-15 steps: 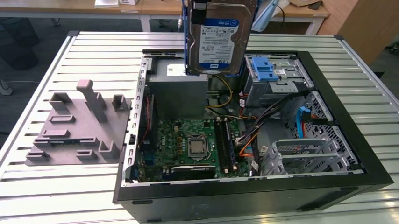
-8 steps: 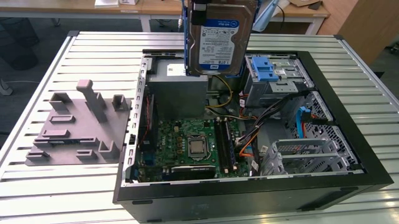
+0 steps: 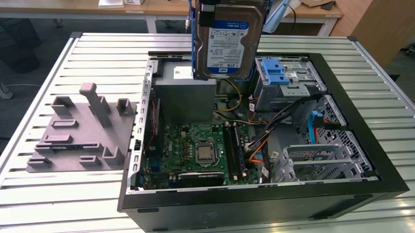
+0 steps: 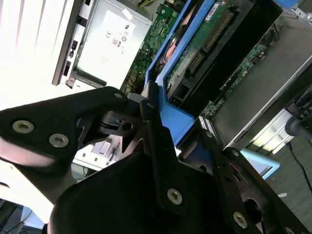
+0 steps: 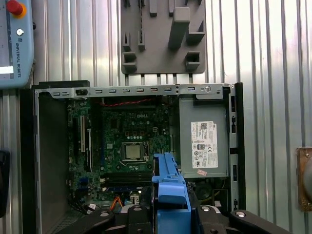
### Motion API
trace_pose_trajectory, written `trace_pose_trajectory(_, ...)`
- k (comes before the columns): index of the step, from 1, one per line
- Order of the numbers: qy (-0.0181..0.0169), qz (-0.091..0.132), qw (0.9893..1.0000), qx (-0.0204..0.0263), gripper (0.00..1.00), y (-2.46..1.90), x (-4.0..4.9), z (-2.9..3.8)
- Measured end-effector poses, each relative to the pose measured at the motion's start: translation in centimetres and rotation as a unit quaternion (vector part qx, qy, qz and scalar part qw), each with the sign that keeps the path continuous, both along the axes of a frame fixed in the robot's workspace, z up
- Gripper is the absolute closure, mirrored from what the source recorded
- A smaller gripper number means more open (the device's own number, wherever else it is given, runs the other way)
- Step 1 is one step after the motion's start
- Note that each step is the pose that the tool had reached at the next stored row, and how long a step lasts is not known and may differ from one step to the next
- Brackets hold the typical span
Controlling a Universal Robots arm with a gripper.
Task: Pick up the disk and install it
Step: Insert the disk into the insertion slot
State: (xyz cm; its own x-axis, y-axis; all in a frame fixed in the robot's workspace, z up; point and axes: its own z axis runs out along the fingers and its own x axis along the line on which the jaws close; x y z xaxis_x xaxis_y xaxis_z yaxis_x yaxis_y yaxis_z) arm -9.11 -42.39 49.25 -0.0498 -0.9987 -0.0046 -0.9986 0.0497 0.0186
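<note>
The disk (image 3: 227, 43) hangs upright in the air above the open computer case (image 3: 363, 145), over the power supply and the far side of the case. Its white-and-blue label faces the exterior view and blue rails run along its edges. My gripper (image 5: 170, 214) is shut on it from above; one black finger (image 3: 207, 14) shows at the disk's upper edge. In the second wrist view the black fingers (image 4: 156, 146) clamp the blue rail (image 4: 173, 114), with the disk's green circuit board (image 4: 209, 34) beyond. The first wrist view looks down past the blue rail (image 5: 168, 187) into the case.
Inside the case lie a grey power supply (image 3: 188, 92), a motherboard (image 3: 194, 150), loose cables and a silver bay with a blue latch (image 3: 277, 76). A grey fixture plate with posts (image 3: 81, 131) sits on the slatted metal table (image 3: 97, 53). A pendant (image 5: 14, 44) lies beside the case.
</note>
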Motion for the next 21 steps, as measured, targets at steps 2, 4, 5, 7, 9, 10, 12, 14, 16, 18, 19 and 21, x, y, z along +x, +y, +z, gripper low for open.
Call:
trace_pose_trajectory(2,0.0000,0.000,1.0000,0.0000,0.64,0.00,0.02,0.00)
trace_pose_trajectory(4,0.0000,0.000,1.0000,0.0000,0.64,-0.01,0.09,0.00)
trace_pose_trajectory(5,0.0000,0.000,1.0000,-0.0001,0.64,0.00,0.18,0.00)
trace_pose_trajectory(7,0.0000,0.000,1.0000,0.0000,0.64,0.00,0.37,-0.01)
trace_pose_trajectory(9,0.0000,0.000,1.0000,0.0000,0.64,0.00,0.55,-0.01)
trace_pose_trajectory(10,0.0000,0.000,1.0000,0.0000,0.64,-0.01,0.59,-0.02)
trace_pose_trajectory(12,0.0000,0.000,1.0000,0.0000,0.64,0.00,0.59,-0.02)
trace_pose_trajectory(14,0.0000,0.000,1.0000,0.0000,0.64,-0.01,0.60,-0.02)
trace_pose_trajectory(16,0.0000,0.000,1.0000,0.0000,0.64,-0.13,0.61,-0.02)
trace_pose_trajectory(18,0.0000,0.000,1.0000,0.0000,0.64,-0.35,0.60,-0.03)
trace_pose_trajectory(19,0.0000,0.000,1.0000,-0.0001,0.64,-0.49,0.60,-0.03)
trace_pose_trajectory(21,0.0000,0.000,1.0000,0.0000,0.64,-0.73,0.60,-0.04)
